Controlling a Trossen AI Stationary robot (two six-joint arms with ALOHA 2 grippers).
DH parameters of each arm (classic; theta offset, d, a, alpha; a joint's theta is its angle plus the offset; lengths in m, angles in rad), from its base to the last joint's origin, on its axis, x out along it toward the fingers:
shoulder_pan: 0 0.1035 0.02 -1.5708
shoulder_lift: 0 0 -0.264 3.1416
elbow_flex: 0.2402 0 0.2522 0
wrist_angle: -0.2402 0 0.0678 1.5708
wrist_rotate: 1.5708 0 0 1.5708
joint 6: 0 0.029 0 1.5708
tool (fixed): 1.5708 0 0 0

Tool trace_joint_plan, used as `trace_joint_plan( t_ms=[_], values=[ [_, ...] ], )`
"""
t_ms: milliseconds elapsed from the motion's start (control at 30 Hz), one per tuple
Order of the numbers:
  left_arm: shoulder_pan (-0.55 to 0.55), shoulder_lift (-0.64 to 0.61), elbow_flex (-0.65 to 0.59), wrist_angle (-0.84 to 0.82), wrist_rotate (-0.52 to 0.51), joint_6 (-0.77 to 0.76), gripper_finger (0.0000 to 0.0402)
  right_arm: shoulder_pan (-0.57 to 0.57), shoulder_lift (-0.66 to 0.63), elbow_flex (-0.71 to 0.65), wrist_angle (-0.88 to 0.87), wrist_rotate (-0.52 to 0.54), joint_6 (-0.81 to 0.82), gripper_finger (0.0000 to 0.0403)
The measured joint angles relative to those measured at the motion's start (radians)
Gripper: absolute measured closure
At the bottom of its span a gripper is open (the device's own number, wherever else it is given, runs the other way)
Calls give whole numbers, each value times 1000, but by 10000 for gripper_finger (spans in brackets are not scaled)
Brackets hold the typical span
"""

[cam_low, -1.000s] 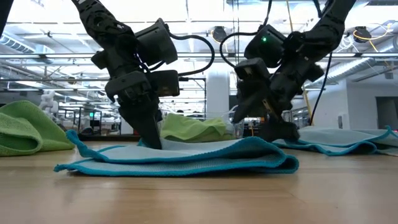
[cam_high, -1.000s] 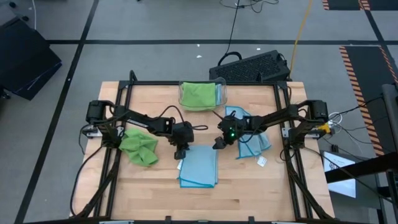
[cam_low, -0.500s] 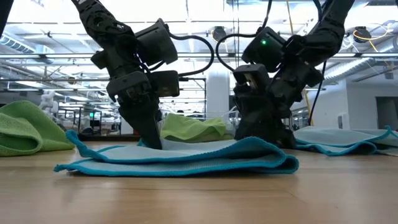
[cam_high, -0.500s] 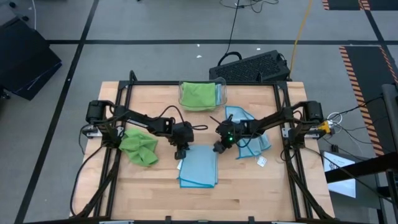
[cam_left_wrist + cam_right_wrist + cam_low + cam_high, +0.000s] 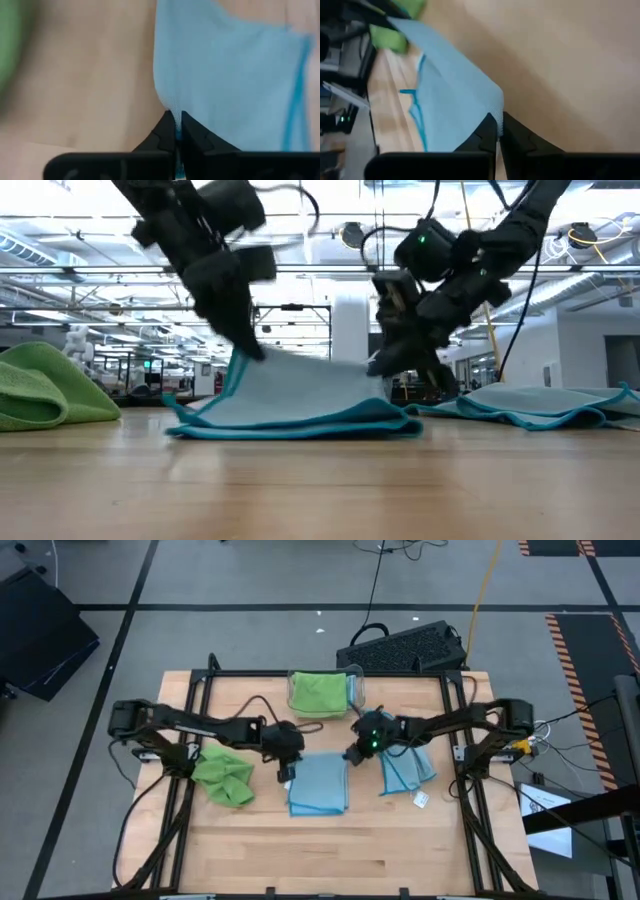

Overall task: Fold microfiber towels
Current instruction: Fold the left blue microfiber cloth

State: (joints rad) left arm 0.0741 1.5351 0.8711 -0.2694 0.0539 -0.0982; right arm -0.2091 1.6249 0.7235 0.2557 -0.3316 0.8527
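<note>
Both grippers clamped on far corners of light blue towel [image 5: 318, 783] at table [image 5: 400, 860] centre: left gripper [image 5: 285, 752] on one far corner, right gripper [image 5: 356, 752] on the other. Jaws seen closed on cloth edge in left wrist view [image 5: 175, 131] and right wrist view [image 5: 498, 126]. Far edge raised off wood, near edge resting on table in low view [image 5: 300, 412].

Judged step: lifting far edge up off the table for a fold. To do well: keep both corners level and evenly spaced so cloth stays taut; bring edge down flush on near hem, teal borders matched; release only once cloth lies flat.

Elsewhere: crumpled blue towel [image 5: 405, 762] just beside right arm, lime green towel [image 5: 224, 778] heaped under left arm, another green towel [image 5: 318, 692] in clear bin [image 5: 358, 690] at far edge.

Hard to make out: number of layers in held towel. Small white tag visible at its left edge. Total towel count unclear; heaps may hide more. Small white scrap [image 5: 421, 799] near crumpled blue towel, identity unsure. Left gripper blurred in low view [image 5: 243, 350].
</note>
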Motion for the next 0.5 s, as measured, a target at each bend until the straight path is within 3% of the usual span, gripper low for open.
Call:
trace_joint_plan(
  t_ms=[233, 400, 500],
  values=[
    [-37, -143, 1, -9, -83, 17, 392, 10, -159, 2, -79, 54, -147, 400],
    [-111, -125, 3, -27, -93, -13, 391, 79, -181, 3, -143, 95, -161, 400],
    [-164, -90, 3, -38, -158, -10, 388, 120, -153, 3, -144, 125, -153, 401]
  ],
)
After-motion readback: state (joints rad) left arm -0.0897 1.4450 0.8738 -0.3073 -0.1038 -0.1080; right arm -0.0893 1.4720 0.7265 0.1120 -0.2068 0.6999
